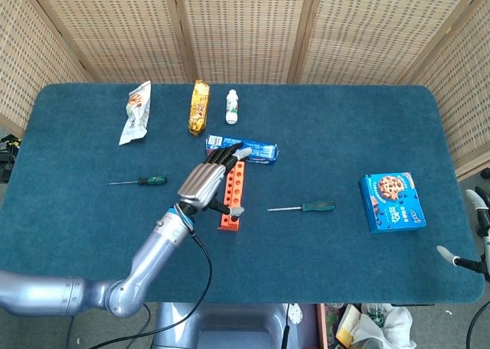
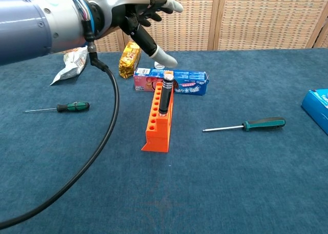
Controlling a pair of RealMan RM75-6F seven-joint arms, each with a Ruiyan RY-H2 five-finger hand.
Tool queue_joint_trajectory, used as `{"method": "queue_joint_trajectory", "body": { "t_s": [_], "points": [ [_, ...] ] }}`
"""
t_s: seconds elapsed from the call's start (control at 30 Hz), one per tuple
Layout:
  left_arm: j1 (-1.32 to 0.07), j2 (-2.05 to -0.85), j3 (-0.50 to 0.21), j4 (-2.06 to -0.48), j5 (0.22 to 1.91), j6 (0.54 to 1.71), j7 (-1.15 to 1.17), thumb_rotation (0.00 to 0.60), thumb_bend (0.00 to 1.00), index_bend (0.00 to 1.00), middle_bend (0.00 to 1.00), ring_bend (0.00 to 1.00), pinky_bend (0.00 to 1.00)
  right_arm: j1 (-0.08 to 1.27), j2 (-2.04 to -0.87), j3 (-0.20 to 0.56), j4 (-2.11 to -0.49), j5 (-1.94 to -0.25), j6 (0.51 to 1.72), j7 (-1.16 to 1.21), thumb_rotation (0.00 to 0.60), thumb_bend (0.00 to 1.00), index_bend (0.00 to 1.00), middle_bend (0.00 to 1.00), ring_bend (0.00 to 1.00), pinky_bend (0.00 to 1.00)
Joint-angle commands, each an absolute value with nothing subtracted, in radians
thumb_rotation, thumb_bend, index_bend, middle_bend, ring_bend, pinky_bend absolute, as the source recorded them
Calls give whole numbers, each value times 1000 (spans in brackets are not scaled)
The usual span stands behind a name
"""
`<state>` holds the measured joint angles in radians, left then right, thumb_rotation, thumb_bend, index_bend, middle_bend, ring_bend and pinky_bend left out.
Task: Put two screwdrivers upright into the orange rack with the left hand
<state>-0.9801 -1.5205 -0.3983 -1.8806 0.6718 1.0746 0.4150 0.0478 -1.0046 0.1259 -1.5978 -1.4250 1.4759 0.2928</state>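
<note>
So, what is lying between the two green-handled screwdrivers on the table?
The orange rack, with the left hand over it, lies between the left screwdriver and the right screwdriver; the head view shows this.

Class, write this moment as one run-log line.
left hand: empty, fingers spread above orange rack | rack: one screwdriver upright | green-handled screwdrivers: flat on table | right hand: barely visible
</note>
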Motion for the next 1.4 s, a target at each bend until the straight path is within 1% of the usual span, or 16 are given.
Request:
{"method": "queue_joint_trajectory", "body": {
  "t_s": [0.03, 0.4, 0.6, 0.93, 1.13, 1.4],
  "points": [
    [-997, -1541, -398, -1857, 652, 1087, 422, 600, 0, 0, 0, 0, 0, 48, -1004, 126, -1597, -1423, 1474, 295, 600, 0, 0, 0, 0, 0],
    [-1005, -1549, -370, -1823, 630, 1087, 418, 600, 0, 0, 0, 0, 0, 48, -1000, 130, -1593, -1417, 1472, 309, 600, 0, 0, 0, 0, 0],
    [-999, -1506, -358, -1857, 596, 1079, 429, 600, 0, 0, 0, 0, 0, 47, -1000, 129, -1594, -1418, 1473, 307, 600, 0, 0, 0, 0, 0],
    [-987, -1445, -333, -1918, 602, 1057, 418, 600, 0, 0, 0, 0, 0, 47, -1000, 128, -1598, -1420, 1474, 301, 600, 0, 0, 0, 0, 0],
    [-973, -1418, -338, -1959, 645, 1070, 386, 600, 0, 0, 0, 0, 0, 48, -1000, 128, -1597, -1419, 1471, 302, 600, 0, 0, 0, 0, 0],
    [-945, -1397, -327, -1955, 706, 1087, 346, 600, 0, 0, 0, 0, 0, 48, -1000, 127, -1598, -1421, 1471, 302, 600, 0, 0, 0, 0, 0]
  ]
}}
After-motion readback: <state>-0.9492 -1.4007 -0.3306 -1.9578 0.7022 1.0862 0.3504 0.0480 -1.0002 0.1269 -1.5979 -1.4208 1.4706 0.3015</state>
